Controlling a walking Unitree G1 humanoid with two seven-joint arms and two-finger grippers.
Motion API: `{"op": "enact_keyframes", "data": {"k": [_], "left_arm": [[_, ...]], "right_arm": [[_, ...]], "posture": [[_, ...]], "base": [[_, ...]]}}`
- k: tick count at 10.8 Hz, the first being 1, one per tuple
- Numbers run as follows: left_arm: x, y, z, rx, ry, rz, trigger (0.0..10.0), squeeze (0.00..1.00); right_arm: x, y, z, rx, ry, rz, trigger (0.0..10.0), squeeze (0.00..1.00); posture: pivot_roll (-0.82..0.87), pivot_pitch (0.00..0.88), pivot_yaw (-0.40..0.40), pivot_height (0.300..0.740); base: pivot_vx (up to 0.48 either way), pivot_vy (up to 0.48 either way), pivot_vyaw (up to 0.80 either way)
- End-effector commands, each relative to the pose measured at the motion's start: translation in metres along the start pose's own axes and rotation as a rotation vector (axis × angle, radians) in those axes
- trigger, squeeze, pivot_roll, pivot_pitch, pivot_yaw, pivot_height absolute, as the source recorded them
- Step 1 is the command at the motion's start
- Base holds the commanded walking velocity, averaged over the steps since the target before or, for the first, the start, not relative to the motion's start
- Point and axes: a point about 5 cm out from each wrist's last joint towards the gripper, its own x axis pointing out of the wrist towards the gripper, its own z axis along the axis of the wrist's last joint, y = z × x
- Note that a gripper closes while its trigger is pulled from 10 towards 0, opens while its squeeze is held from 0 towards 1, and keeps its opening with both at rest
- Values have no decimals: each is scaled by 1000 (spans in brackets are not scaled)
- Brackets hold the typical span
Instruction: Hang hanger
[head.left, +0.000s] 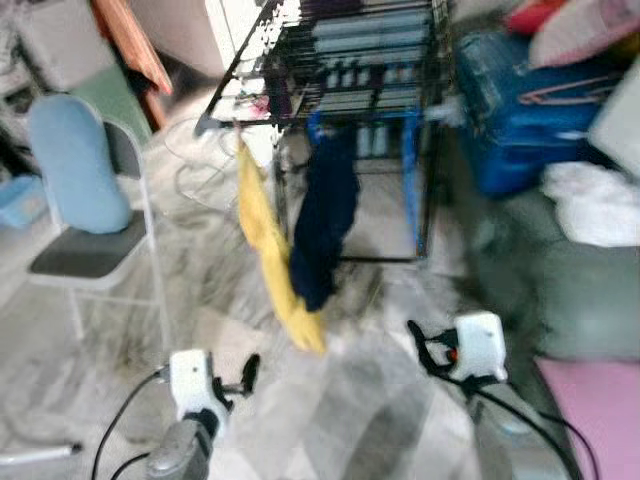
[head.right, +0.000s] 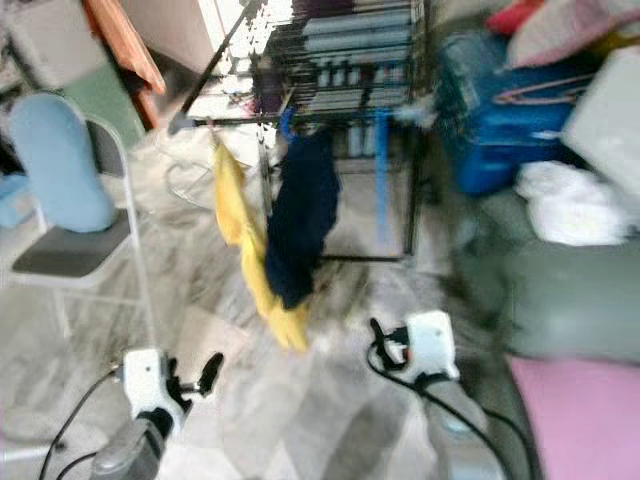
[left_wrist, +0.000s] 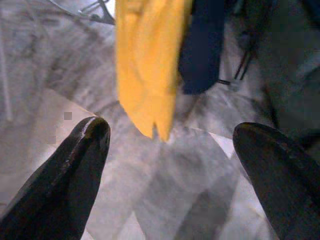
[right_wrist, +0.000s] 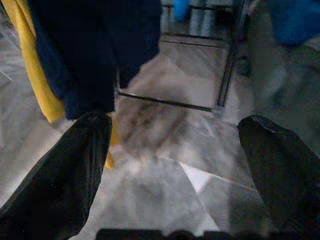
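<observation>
1. A black wire rack (head.left: 350, 60) stands on the marble floor (head.left: 360, 400), and everything looks a bit smeared with motion blur.
2. Two garments hang off the rack's front rail: a yellow cloth (head.left: 270, 250) on the robot's left and a navy one (head.left: 322, 225) just beside it, the two touching as they drape.
3. A blue hanger (head.left: 318, 125) hooks over the rail at the top of the navy garment; its shape is too blurred to follow further.
4. The left claw (head.left: 240, 378) hovers low over the floor in front of the yellow cloth, well short of it, fingers spread wide with nothing between them.
5. In the left wrist view the yellow cloth's lower edge (left_wrist: 147, 75) hangs ahead between the two black fingers (left_wrist: 75, 170).
6. The right claw (head.left: 428, 348) hangs at about the same height on the other side, also gaping wide and empty, nearer the rack's right legs.
7. The right wrist view looks at the navy garment (right_wrist: 95, 50) and the rack's bottom bars (right_wrist: 165, 102).
8. To the left stands a folding chair (head.left: 85, 200) with a pale blue back.
9. To the right a blue suitcase (head.left: 530, 100) lies among heaped white and pink things.
</observation>
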Motion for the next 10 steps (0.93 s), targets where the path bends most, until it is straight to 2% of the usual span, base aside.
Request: {"op": "enact_keyframes", "data": {"k": [1,6,8,9,10], "left_arm": [[-2,10,3,25,-6,33,10000,0],[4,8,10,38,-23,30,10000,0],[5,12,17,47,-54,58,10000,0],[3,17,31,51,-125,102,10000,0],[-1,19,55,85,-253,151,10000,0]], "right_arm": [[4,12,6,8,-26,34,10000,0],[7,16,13,18,-63,61,10000,0],[10,16,19,-2,-85,83,10000,0],[11,15,23,-13,-102,88,10000,0],[11,14,28,-28,-131,96,10000,0]], "posture": [[-82,0,123,740],[-88,0,132,740],[-84,0,129,740],[-79,0,127,740],[-73,0,122,740]], "base": [[-322,0,0],[-323,0,0],[0,0,0],[0,0,0],[0,0,0]]}}
